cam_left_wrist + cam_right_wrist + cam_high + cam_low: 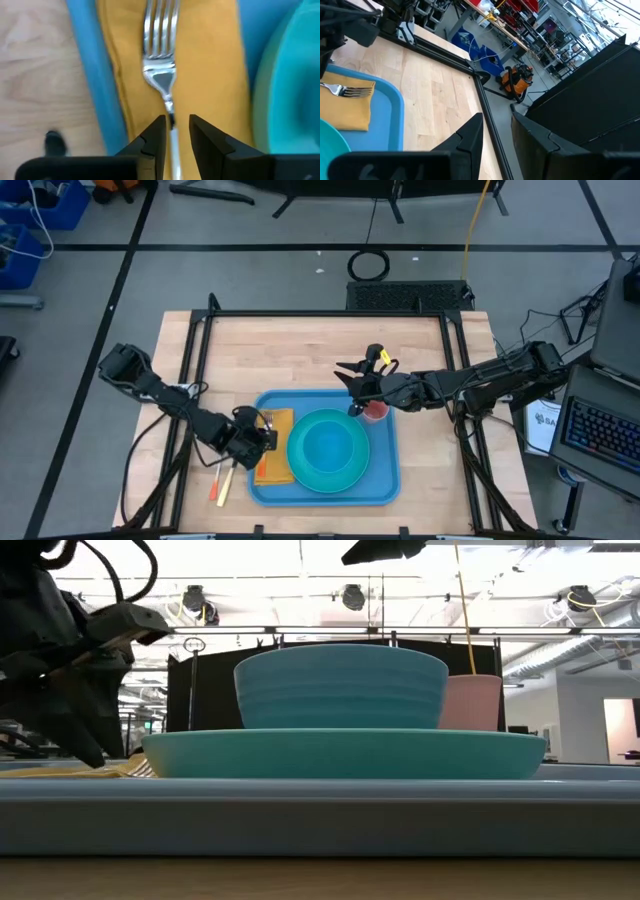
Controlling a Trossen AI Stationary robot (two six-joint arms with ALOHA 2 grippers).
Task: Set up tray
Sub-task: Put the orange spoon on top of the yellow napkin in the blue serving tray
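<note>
Tray [385, 485]: sits at the desk's near edge, centred, long axis parallel to that edge.
Left gripper [173, 131]: fingers narrowly parted astride fork [161, 55] handle, over yellow napkin [210, 65].
Right gripper [496, 131]: narrowly open, empty, above tray's far right corner.

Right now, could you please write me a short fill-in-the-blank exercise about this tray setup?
1. The fork lies on a ____ napkin.
2. The turquoise bowl sits on the turquoise ____.
3. The left gripper has its fingers on either side of the fork's ____.
4. Behind the bowl in the low view stands a ____ cup.

Missing words: yellow; plate; handle; pink
</note>
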